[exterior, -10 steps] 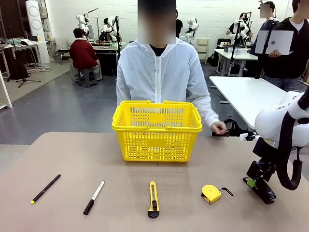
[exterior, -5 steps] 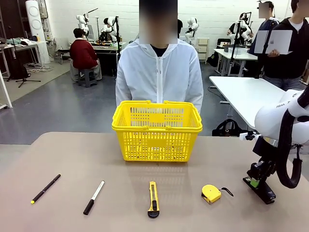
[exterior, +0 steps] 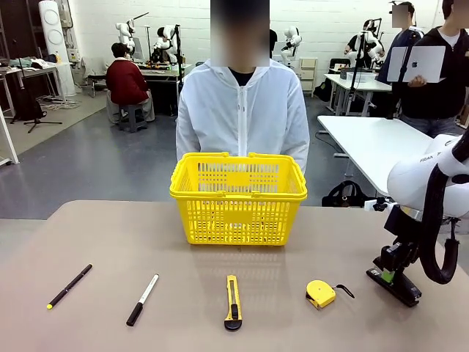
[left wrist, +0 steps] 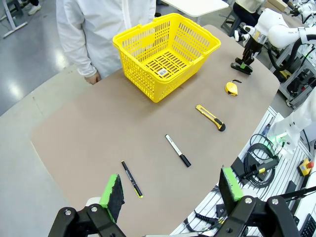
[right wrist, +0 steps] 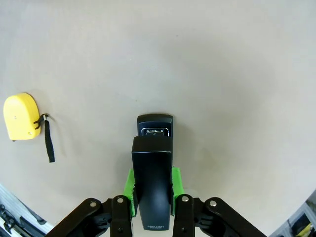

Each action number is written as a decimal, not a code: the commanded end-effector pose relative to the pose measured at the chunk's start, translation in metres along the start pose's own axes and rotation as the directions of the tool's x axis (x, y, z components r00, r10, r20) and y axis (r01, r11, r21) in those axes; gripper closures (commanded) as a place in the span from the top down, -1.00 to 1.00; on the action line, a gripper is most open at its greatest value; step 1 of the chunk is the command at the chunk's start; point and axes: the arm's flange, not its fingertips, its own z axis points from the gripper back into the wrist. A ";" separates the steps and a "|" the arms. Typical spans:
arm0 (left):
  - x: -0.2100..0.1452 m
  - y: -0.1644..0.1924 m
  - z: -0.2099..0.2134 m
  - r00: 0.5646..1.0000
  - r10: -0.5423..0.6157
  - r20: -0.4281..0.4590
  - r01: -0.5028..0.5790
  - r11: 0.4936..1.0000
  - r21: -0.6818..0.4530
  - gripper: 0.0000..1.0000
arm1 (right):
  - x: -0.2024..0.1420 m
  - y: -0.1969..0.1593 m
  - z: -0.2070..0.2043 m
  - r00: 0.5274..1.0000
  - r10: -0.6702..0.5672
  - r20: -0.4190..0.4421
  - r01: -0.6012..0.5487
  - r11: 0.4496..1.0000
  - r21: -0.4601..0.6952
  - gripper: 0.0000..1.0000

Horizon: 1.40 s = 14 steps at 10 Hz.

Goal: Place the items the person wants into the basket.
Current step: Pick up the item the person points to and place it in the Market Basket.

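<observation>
The yellow basket (exterior: 238, 196) (left wrist: 165, 47) stands at the table's far middle, in front of the person (exterior: 242, 110) in a white jacket. Near the front edge lie the yellow-and-black utility knife (exterior: 232, 301) (left wrist: 211, 117) and, to its right, the yellow tape measure (exterior: 320, 293) (left wrist: 230, 88) (right wrist: 20, 116) with its black strap. Right of the tape measure, my right gripper (exterior: 382, 275) (right wrist: 152, 185) is shut on a black stapler-like tool (exterior: 399, 286) (right wrist: 153, 148) low over the table. My left gripper (left wrist: 172, 190) hangs open high above the table's near left side.
A black pen with a yellow tip (exterior: 69, 285) (left wrist: 132, 178) and a black-and-white marker (exterior: 143, 299) (left wrist: 177, 150) lie at the front left. Bare table (exterior: 146, 242) spreads between the basket and the row of tools. Other people stand and sit in the room behind.
The person's hand, raised beside the basket a second ago, has dropped out of sight. My right gripper has closed on the black tool.
</observation>
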 end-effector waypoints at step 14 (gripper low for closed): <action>-0.003 0.001 0.000 1.000 -0.011 0.009 0.011 1.000 -0.001 1.00 | 0.158 0.162 0.323 0.816 0.568 0.109 -0.548 0.820 -0.165 -1.00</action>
